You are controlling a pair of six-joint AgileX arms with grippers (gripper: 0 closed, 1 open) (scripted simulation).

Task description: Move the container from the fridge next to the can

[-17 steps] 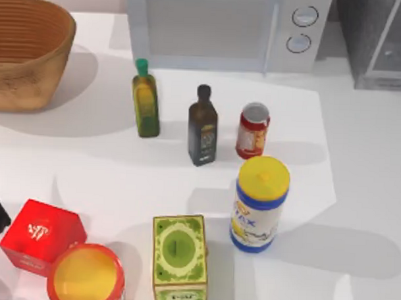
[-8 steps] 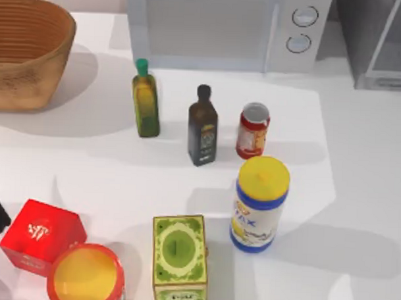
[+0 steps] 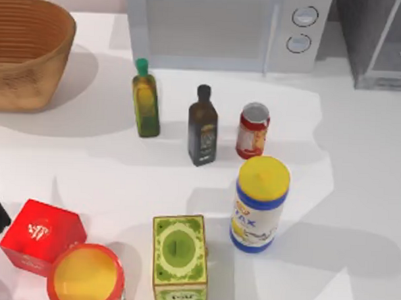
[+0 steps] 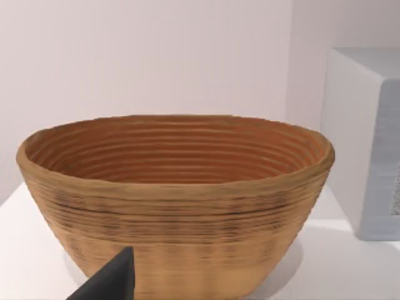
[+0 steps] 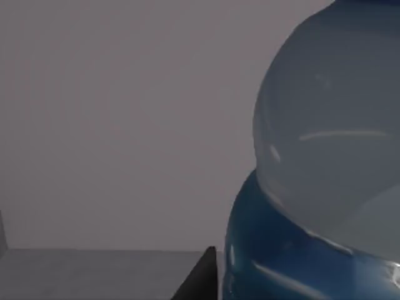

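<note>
the container (image 5: 325,156), a clear bottle with a blue base, looms very close before the right claw's camera, against a plain grey wall and a grey floor; one dark fingertip (image 5: 197,278) shows just beside its base, and i cannot tell whether the right claw is open or closed on it. the fridge (image 3: 379,41) stands at the surface's far right corner, its pale-framed door showing at the picture's edge. the can (image 3: 252,131), red with a silvery top, stands well apart from the fridge, near the middle, just beside a dark black-capped bottle (image 3: 202,127) and behind a white-blue canister with a yellow lid (image 3: 259,203). the left claw (image 4: 109,281) sits before a wicker basket (image 4: 175,200) at the surface's left; whether it is open cannot be told.
</note>
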